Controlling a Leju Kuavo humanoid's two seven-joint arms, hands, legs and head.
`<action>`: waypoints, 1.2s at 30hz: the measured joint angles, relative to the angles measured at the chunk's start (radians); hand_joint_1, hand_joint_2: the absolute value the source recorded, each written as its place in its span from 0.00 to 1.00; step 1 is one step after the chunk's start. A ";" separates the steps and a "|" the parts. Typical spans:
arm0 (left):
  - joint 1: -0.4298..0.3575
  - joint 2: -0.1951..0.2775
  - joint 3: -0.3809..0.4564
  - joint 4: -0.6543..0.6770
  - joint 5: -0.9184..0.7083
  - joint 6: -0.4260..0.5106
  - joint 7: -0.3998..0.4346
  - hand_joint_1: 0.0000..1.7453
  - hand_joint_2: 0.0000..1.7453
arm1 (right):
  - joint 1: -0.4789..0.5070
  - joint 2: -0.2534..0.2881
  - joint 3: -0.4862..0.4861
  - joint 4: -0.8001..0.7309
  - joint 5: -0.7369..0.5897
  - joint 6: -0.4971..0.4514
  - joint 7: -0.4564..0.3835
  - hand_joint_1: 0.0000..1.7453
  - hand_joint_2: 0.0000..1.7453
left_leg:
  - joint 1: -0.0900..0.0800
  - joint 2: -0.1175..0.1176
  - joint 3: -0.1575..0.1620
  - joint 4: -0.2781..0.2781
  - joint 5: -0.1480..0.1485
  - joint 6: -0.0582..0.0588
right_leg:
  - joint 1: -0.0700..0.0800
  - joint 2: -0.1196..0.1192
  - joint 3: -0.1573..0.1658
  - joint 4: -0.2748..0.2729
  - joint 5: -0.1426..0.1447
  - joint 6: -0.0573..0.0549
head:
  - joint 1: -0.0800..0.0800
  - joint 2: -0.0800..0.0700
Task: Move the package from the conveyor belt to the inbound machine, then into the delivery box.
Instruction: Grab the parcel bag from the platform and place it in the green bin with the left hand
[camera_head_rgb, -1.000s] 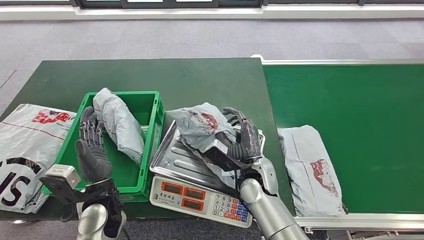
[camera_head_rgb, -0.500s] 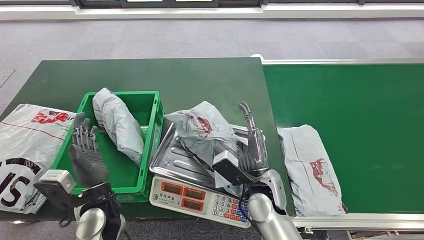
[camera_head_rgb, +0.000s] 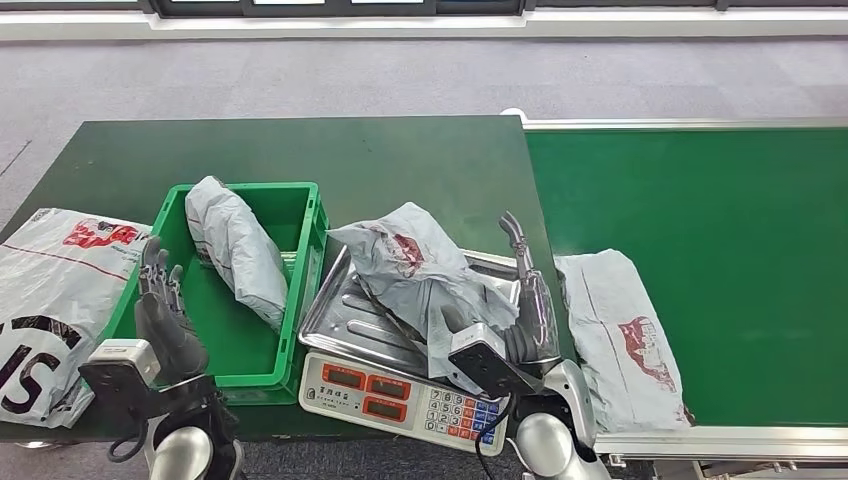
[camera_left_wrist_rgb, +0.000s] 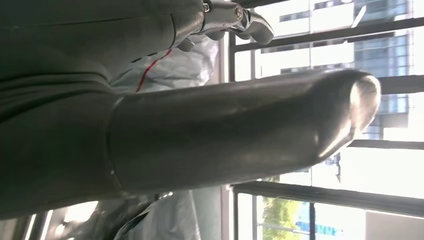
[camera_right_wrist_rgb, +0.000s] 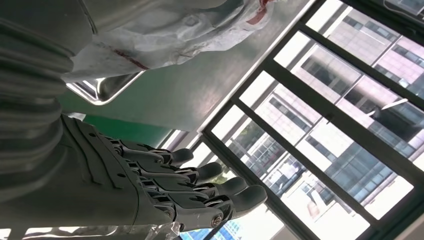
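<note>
Grey and crumpled, the package (camera_head_rgb: 415, 265) lies on the steel tray of the inbound scale (camera_head_rgb: 400, 345), left of the conveyor belt (camera_head_rgb: 700, 260). Just right of it, the right hand (camera_head_rgb: 528, 300) stands empty, fingers straight. Left hand (camera_head_rgb: 165, 305) hovers open-fingered at the green delivery box (camera_head_rgb: 310, 250).

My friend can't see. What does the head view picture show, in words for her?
A grey package lies on the metal tray of a scale, with the robot's right hand open beside it. On the left, a green box holds another grey package, near the open left hand. A third package lies on the green conveyor belt.
</note>
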 joint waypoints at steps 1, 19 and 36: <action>0.004 0.001 -0.005 0.000 -0.005 -0.021 0.021 0.00 0.00 | 0.006 -0.002 0.000 -0.009 -0.009 -0.001 -0.008 0.00 1.00 | 0.000 0.000 0.000 0.000 0.000 0.000 | 0.000 0.000 0.000 0.000 0.000 0.000 | 0.000 0.000; -0.229 0.063 -0.076 0.351 -0.371 -0.258 0.201 0.00 1.00 | 0.160 -0.027 -0.044 -0.316 -0.188 -0.224 -0.319 0.00 1.00 | 0.000 0.003 0.001 0.000 0.000 0.000 | 0.000 0.005 0.000 0.000 0.002 0.000 | 0.000 0.000; -0.649 -0.005 -0.358 0.950 -0.593 -0.290 0.192 0.00 1.00 | 0.075 -0.047 -0.039 -0.357 -0.228 -0.243 -0.355 0.00 1.00 | -0.001 0.001 0.000 0.001 0.003 0.002 | -0.001 0.002 0.001 0.000 0.005 0.002 | 0.000 0.000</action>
